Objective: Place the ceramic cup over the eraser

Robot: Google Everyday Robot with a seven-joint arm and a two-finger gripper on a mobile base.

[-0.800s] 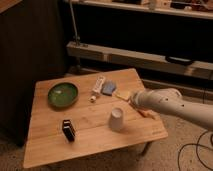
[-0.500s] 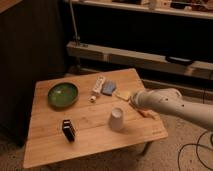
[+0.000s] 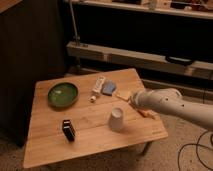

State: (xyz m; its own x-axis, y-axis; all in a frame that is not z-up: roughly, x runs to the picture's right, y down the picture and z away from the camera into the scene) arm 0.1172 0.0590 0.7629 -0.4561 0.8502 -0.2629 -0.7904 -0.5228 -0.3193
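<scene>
The ceramic cup (image 3: 116, 119) is small, white and tapered, and stands upside down on the wooden table (image 3: 90, 140), right of centre. The eraser (image 3: 68, 129), a black block with a pale edge, stands near the front left, well apart from the cup. My gripper (image 3: 131, 100) is at the end of the white arm (image 3: 175, 106) that reaches in from the right. It sits just above and to the right of the cup, not touching it.
A round green bowl (image 3: 63, 94) sits at the table's back left. A white oblong bar (image 3: 98, 84), a blue pad (image 3: 108, 88) and a tan piece (image 3: 123, 94) lie at the back centre. An orange object (image 3: 146, 114) lies under the arm. A shelf rail (image 3: 140, 57) runs behind.
</scene>
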